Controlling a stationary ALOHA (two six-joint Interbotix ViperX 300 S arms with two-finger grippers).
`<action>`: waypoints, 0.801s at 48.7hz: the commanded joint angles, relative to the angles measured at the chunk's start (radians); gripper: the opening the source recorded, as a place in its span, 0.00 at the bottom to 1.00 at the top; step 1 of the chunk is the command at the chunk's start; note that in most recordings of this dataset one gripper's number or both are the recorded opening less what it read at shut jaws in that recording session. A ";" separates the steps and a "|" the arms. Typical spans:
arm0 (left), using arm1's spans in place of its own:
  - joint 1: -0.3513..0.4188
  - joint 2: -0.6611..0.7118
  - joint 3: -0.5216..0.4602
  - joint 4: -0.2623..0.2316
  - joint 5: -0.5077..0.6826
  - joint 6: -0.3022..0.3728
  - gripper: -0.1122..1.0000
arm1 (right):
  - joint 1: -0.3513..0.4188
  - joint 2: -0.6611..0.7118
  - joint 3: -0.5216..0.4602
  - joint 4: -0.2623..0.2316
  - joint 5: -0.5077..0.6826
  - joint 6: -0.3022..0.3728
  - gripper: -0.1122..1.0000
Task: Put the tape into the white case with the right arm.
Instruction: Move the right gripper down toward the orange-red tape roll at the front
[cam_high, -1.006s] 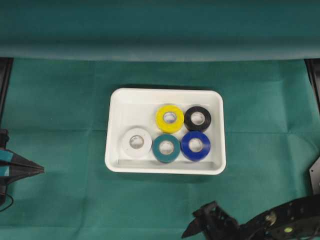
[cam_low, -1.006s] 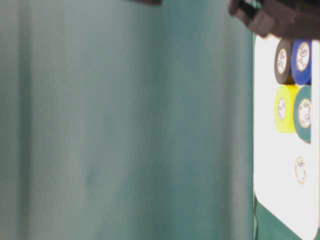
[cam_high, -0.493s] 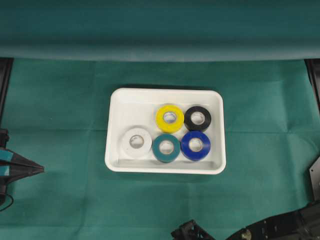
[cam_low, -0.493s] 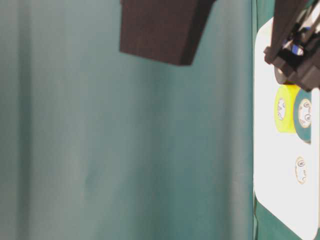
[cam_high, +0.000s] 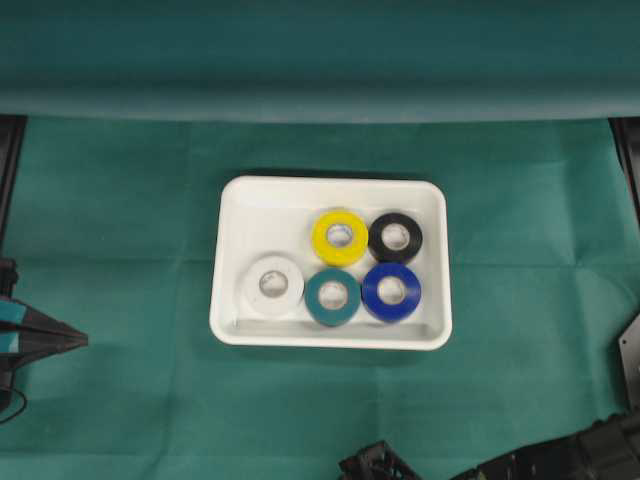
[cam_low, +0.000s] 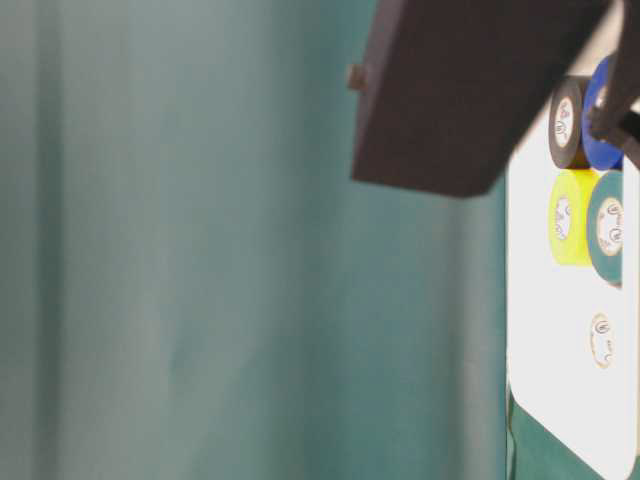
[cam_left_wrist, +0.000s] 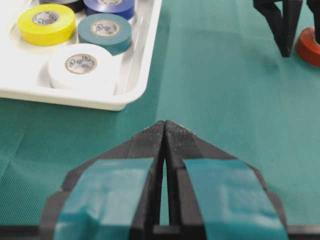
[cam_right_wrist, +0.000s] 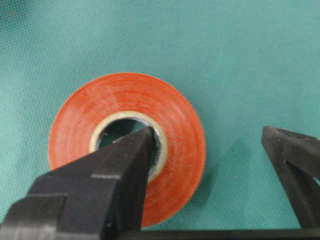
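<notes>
Step in hand: we judge it the reach for the red tape roll (cam_right_wrist: 127, 145), not yet gripped.
Right gripper (cam_right_wrist: 210, 145): jaws wide apart, holding nothing; one fingertip sits over the roll's core, the other outside its rim.
Left gripper (cam_left_wrist: 165, 131): pressed together, empty.
Tape: glossy orange-red, pale core, flat on the green cloth (cam_right_wrist: 240, 55), centre-left of the right wrist view.
White case (cam_high: 228, 325): mid-frame overhead, holding five rolls.
Next: we would lower, pinch the wall, then lift.

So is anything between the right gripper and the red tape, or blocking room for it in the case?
Nothing visible. The right gripper is open over the red tape, one finger at its core. The white case has bare floor beside its five rolls.
</notes>
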 joint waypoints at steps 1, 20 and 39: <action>0.002 0.008 -0.012 0.002 -0.005 0.000 0.10 | 0.002 -0.006 -0.029 0.003 0.018 0.005 0.65; 0.002 0.008 -0.012 0.000 -0.005 0.000 0.10 | 0.014 0.009 -0.041 0.021 0.028 0.006 0.60; 0.002 0.008 -0.012 0.002 -0.005 0.000 0.10 | 0.028 -0.006 -0.043 0.028 0.028 0.005 0.13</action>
